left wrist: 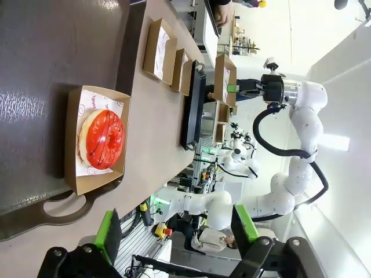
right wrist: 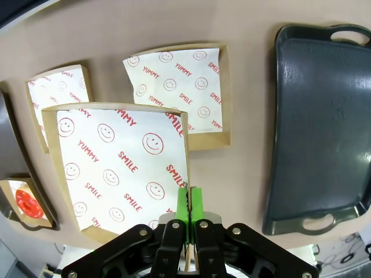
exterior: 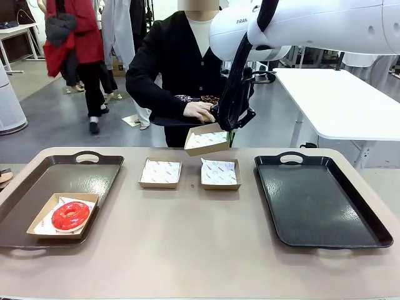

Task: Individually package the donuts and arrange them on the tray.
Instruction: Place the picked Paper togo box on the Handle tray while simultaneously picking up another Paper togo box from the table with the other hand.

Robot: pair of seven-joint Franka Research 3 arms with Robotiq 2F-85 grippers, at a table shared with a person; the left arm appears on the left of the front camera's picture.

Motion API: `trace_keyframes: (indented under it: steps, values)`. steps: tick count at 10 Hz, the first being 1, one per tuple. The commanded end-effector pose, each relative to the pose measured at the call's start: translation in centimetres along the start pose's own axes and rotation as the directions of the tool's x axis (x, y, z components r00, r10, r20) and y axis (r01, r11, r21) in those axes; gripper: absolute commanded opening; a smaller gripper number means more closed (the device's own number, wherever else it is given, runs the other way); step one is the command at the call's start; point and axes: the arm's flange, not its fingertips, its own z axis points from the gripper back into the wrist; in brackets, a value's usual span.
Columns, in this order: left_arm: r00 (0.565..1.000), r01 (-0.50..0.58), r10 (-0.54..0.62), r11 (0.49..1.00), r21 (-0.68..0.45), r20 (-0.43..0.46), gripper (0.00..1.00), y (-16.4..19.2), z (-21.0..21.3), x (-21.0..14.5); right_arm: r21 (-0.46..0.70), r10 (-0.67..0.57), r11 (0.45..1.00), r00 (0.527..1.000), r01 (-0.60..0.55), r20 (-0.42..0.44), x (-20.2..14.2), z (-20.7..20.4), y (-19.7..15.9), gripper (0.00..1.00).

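Observation:
A glossy red donut (exterior: 70, 215) lies in a paper-lined cardboard box on the brown tray (exterior: 37, 187) at the left. My right gripper (exterior: 230, 129) is shut on the edge of another paper-lined box (exterior: 206, 139) and holds it tilted in the air over the table's far side. The wrist view shows its green pads (right wrist: 196, 200) pinching the rim of that box (right wrist: 122, 168). Just behind it, a person's hand (exterior: 200, 111) rests by a dark tray with sprinkled donuts (exterior: 209, 99), partly hidden by my arm. My left gripper (left wrist: 177, 229) is open, apart from the red donut (left wrist: 101, 139).
Two paper-lined boxes (exterior: 160, 173) (exterior: 220, 173) with nothing in them sit side by side at the table's middle. A black tray (exterior: 319, 200) lies at the right with nothing on it. Bare tabletop runs along the near edge.

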Motion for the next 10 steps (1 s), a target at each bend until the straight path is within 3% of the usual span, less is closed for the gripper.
trace_keyframes:
  steps: [1,10]
  values:
    - [1.000,0.006,-0.006,1.000,-0.011,-0.001,1.00,0.00,0.13,-0.16,0.006,0.000,1.000,1.000,0.000,0.003,-0.13,0.06,-0.15,0.00]
    - [1.000,0.006,-0.006,1.000,-0.011,-0.001,1.00,0.00,0.13,-0.16,0.006,0.000,1.000,1.000,0.000,0.003,-0.13,0.06,-0.15,0.00]
